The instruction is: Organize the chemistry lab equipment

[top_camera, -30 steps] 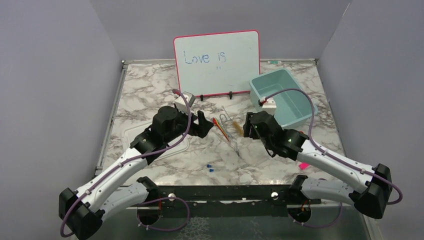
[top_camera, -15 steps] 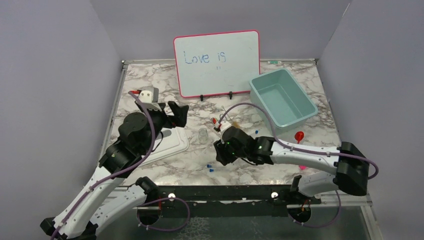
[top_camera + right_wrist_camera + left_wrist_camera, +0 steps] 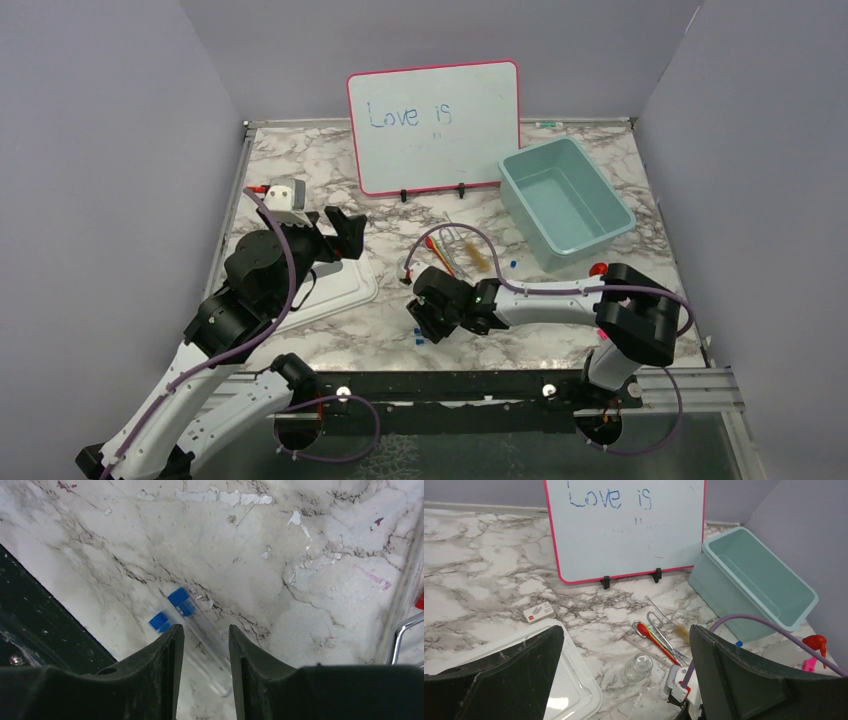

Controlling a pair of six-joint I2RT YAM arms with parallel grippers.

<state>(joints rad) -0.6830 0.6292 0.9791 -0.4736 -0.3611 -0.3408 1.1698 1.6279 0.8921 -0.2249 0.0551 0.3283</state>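
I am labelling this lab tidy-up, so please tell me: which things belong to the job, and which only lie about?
Job: beaker, funnel, red sticks, brush, tweezers, blue-capped tubes, probably the bin.
Lying about: whiteboard, pink marker, small box.

A clear beaker (image 3: 638, 667) stands upright mid-table (image 3: 300, 160). Red and orange sticks (image 3: 655, 641) and a brownish-bristled brush (image 3: 681, 631) lie flat beside it. A red funnel (image 3: 814, 642) sits toward the right edge.

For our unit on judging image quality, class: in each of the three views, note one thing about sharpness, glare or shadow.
Top external: even light, soft shadows, whiteboard writing readable. Left wrist: sharp scene, bright sheen on the white tray. Right wrist: blue-capped clear tubes slightly smeared.
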